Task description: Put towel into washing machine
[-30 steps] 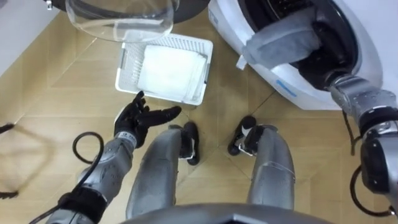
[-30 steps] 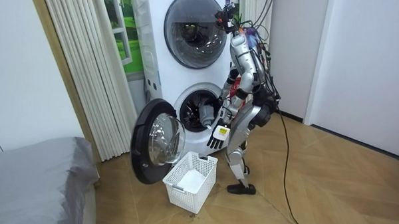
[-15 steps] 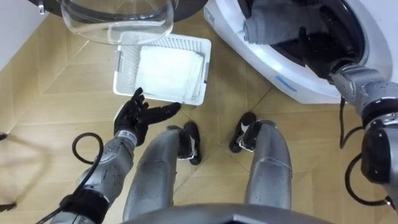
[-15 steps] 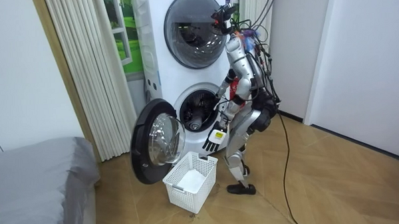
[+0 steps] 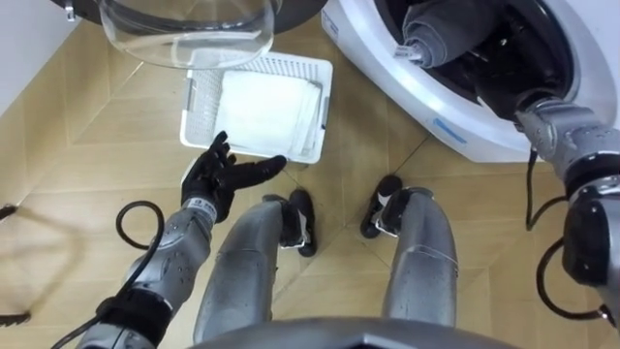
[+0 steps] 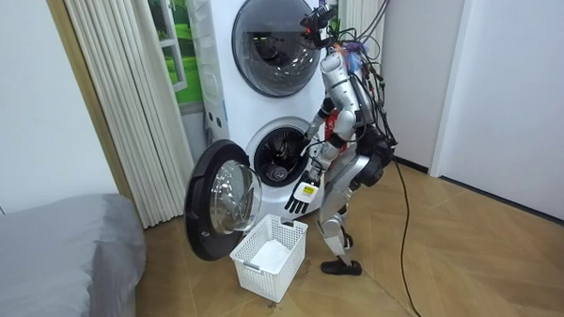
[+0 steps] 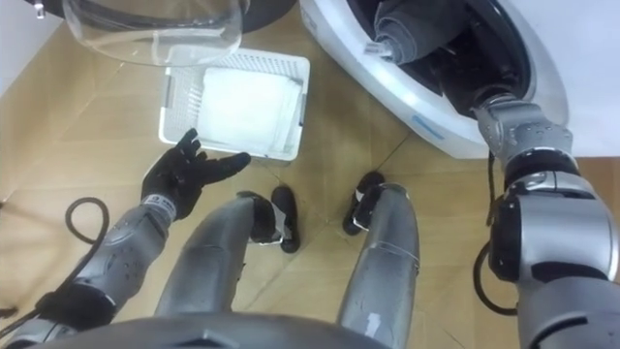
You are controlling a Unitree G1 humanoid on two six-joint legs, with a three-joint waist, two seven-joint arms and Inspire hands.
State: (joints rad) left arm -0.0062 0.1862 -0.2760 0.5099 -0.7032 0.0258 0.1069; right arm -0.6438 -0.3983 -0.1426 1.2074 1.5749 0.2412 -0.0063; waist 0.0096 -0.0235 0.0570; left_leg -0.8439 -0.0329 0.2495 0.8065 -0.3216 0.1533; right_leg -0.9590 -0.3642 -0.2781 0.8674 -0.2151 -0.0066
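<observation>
Two containers mattered: the washing machine (image 5: 417, 92), whose dark round drum (image 5: 518, 68) held the grey towel (image 5: 441, 34) bunched in a soft roll, and a white lattice plastic basket (image 5: 194, 97) with a folded white cloth (image 5: 266, 107) lying flat. My right arm (image 5: 562, 145) ran into the drum (right hand hidden, so I couldn't tell its grip). My left hand (image 5: 221, 179) hung open, fingers spread, beside the basket.

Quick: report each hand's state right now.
Left hand: open, holding nothing.
Right hand: reaching into the washing machine drum, state cannot be told.
</observation>
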